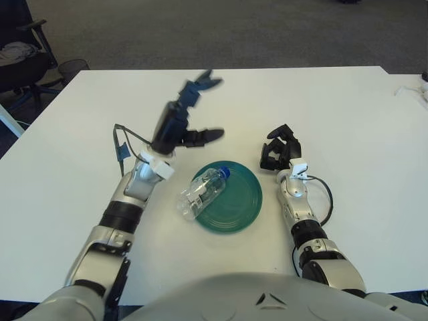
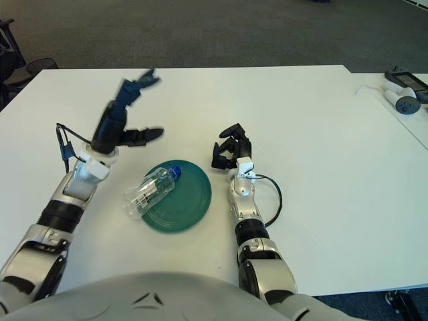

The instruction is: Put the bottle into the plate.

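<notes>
A clear plastic bottle (image 1: 201, 192) with a blue cap lies on its side across the left rim of the green plate (image 1: 239, 198), its base sticking out over the table. My left hand (image 1: 189, 115) is raised above and behind the plate's left side, fingers spread, holding nothing. My right hand (image 1: 279, 150) shows just right of the plate with its fingers curled, holding nothing.
The white table (image 1: 334, 107) stretches wide around the plate. A cable (image 1: 326, 194) loops by my right wrist. White devices (image 2: 400, 100) lie at the far right on a neighbouring table. A chair (image 1: 20, 53) and a bin (image 1: 70, 67) stand beyond the left corner.
</notes>
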### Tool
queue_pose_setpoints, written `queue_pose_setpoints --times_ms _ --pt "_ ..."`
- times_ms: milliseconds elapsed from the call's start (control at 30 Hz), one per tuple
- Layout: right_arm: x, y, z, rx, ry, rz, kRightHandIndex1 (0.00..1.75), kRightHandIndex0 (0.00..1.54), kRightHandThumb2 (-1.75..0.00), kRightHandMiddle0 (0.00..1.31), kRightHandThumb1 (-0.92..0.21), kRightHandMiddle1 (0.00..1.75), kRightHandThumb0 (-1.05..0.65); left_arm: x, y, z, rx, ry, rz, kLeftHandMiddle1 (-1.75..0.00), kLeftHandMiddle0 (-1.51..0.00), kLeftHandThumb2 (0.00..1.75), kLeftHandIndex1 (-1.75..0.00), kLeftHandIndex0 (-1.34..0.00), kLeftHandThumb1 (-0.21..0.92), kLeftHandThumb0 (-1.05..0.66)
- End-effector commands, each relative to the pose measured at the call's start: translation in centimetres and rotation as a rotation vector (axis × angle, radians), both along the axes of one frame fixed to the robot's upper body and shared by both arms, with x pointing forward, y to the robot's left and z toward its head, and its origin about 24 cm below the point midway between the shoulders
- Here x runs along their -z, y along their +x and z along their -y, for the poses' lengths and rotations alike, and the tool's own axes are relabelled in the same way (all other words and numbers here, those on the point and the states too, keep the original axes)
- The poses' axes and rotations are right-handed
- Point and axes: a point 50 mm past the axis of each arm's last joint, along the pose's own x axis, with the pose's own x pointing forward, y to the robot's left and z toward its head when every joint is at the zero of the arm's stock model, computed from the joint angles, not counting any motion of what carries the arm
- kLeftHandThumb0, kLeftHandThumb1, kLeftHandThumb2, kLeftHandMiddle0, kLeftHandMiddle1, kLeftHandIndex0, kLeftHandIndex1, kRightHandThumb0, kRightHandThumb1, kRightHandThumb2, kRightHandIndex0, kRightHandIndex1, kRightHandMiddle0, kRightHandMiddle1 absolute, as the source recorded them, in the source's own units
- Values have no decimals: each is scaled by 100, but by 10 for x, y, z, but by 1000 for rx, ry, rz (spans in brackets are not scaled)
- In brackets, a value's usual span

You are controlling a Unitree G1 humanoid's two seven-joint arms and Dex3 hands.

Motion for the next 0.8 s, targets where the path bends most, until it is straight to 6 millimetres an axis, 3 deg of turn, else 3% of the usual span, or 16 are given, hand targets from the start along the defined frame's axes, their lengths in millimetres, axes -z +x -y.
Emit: queue_pose_setpoints --times_ms 0,267,767 --pt "66 -54 6 33 29 -348 173 73 -149 48 -17 175 0 -9 5 -8 -50 -233 -53 -12 -49 67 -99 -9 92 -73" --pt "67 -55 7 25 29 -345 175 77 -156 53 -11 175 0 -10 5 -13 -81 -372 -136 -15 -55 71 -104 -16 92 -84" --pt "68 -57 8 24 5 -357 175 78 -158 54 -9 175 0 11 5 -29 -238 -368 -217 -22 -59 83 -118 -23 92 -84"
